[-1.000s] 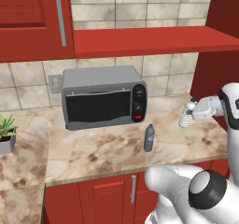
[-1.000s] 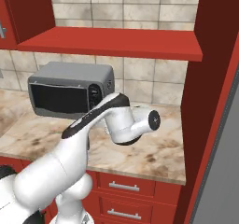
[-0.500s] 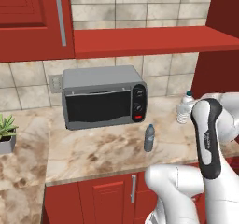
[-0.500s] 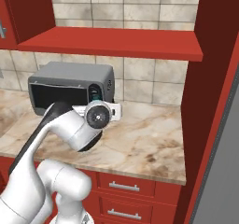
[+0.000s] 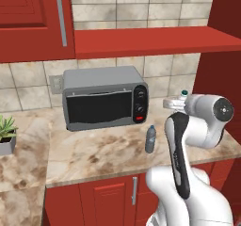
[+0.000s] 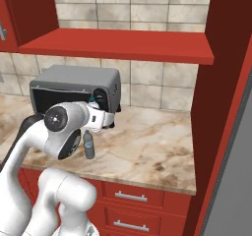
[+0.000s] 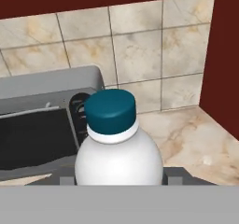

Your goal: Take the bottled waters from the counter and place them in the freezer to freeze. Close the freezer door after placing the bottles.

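On the left of the counter (image 5: 94, 154) a small plant (image 5: 6, 132) stands in a grey pot. Next comes the microwave (image 5: 104, 98), against the tiled wall. Just right of it, near the counter's front edge, one bottle (image 5: 149, 139) stands upright and free; the right base view shows this bottle (image 6: 88, 145) too, in front of the microwave (image 6: 74, 85).

Further right, the gripper (image 5: 175, 102) is lifted above the counter. In the hand view a second bottle (image 7: 118, 146) with a dark teal cap sits between the fingers, so I judge the fingers are clenched on it and it is off the counter. The red tall cabinet (image 6: 216, 107) is at the far right, and a grey panel (image 6: 236, 181), maybe the freezer, is beyond it.

Risks, as I judge them: the grip seems to be around the round, smooth body, so a fast swing toward the freezer could let the bottle slip or tilt. The arm's elbow passes close to the standing bottle and could knock it over. The cabinet side is also near the path.
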{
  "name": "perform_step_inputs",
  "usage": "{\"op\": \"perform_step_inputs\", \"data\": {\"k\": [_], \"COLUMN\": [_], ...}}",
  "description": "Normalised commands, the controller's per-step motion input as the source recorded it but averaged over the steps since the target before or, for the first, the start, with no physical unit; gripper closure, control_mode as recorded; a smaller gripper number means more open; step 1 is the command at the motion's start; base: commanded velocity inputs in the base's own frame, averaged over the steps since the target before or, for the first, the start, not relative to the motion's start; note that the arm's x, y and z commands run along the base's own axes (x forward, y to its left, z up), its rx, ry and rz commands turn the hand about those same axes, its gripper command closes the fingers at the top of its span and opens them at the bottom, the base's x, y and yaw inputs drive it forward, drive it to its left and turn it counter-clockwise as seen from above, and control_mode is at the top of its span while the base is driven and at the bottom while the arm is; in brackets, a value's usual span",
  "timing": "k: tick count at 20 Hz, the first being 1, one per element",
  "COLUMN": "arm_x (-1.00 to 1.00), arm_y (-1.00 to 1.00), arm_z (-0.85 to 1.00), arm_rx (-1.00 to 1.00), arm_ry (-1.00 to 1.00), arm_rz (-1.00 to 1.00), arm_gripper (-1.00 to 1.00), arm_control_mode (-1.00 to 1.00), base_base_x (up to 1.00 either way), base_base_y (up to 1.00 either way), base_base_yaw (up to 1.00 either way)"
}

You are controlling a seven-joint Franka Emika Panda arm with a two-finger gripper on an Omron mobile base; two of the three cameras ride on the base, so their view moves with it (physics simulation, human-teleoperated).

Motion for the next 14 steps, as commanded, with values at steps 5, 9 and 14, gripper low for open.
{"op": "perform_step_inputs", "data": {"k": [5,9,14], "arm_x": [-0.13,-0.50,-0.97], "arm_y": [0.00,0.00,0.00], "arm_z": [0.46,0.11,0.05], "arm_rx": [-0.01,0.00,0.00], "arm_ry": [0.20,0.16,-0.06], "arm_rz": [-0.11,-0.12,-0.01], "arm_gripper": [1.00,1.00,1.00], "arm_control_mode": [-1.00,-1.00,-1.00], "base_base_x": [0.00,0.00,0.00], "base_base_y": [0.00,0.00,0.00], "base_base_yaw": [0.00,0.00,0.00]}}
